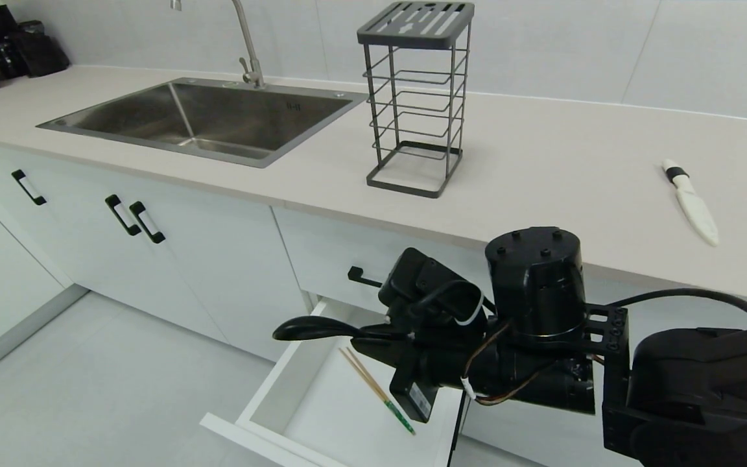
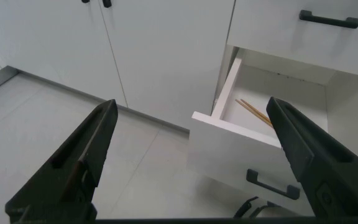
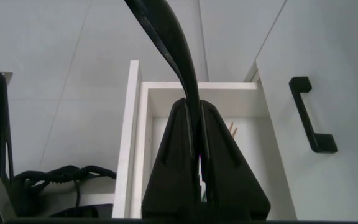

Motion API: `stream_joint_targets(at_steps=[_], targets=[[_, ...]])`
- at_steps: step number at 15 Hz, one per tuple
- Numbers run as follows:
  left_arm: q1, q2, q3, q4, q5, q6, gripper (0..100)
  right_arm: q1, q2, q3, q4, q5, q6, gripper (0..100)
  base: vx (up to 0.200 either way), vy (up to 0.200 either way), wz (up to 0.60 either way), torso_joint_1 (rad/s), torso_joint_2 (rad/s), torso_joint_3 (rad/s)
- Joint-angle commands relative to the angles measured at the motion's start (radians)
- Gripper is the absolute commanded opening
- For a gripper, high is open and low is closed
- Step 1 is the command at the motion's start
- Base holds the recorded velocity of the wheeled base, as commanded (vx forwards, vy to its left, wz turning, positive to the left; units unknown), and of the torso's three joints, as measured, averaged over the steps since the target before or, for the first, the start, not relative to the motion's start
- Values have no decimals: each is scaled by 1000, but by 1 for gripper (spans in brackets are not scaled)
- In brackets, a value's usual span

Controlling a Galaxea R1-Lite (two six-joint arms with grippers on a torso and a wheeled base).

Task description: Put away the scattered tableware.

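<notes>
The right tool (image 1: 373,335) is clamped on the handle of a black spoon (image 1: 308,329). The spoon is held roughly level, its bowl pointing to the robot's left, above the left side of an open drawer (image 1: 268,384) under the surface (image 1: 542,162). In the right wrist view the tool (image 3: 194,146) has its fingers pressed together on the spoon (image 3: 166,43) handle, with the drawer (image 3: 135,124) beneath.

A pair of chopsticks (image 1: 373,388) lies on the drawer floor, running diagonally from the back toward the front. They show past the right tool too (image 3: 232,129).

The left tool (image 2: 191,109) has its fingers wide apart and holds nothing. It hangs over the floor (image 2: 55,106) in front of the cabinet doors (image 2: 160,43), off the drawer's (image 2: 229,134) left front corner, with the chopsticks (image 2: 253,112) in sight inside.

A white knife (image 1: 691,201) lies near the right end of the surface, its tip toward the front edge. A dark wire rack (image 1: 415,97) stands upright mid-surface, just right of the sink (image 1: 120,117), with the faucet (image 1: 247,45) at the back edge.
</notes>
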Motion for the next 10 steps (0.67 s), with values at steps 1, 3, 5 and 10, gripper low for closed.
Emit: stream_joint_targets(at_steps=[1,3,5,10], targets=[[0,0,0,0,1,0,100,0,-1,-3,-1,0,-1,0,0,0,0,-256,476,203],[0,0,0,0,1,0,100,0,-1,-3,-1,0,-1,0,0,0,0,-251,425,186],[0,0,0,0,1,0,100,0,-2,0,-1,2,1,0,0,0,0,-249,368,120],[0,0,0,0,1,0,100,0,-30,2,-1,3,4,0,0,0,0,-244,340,128]])
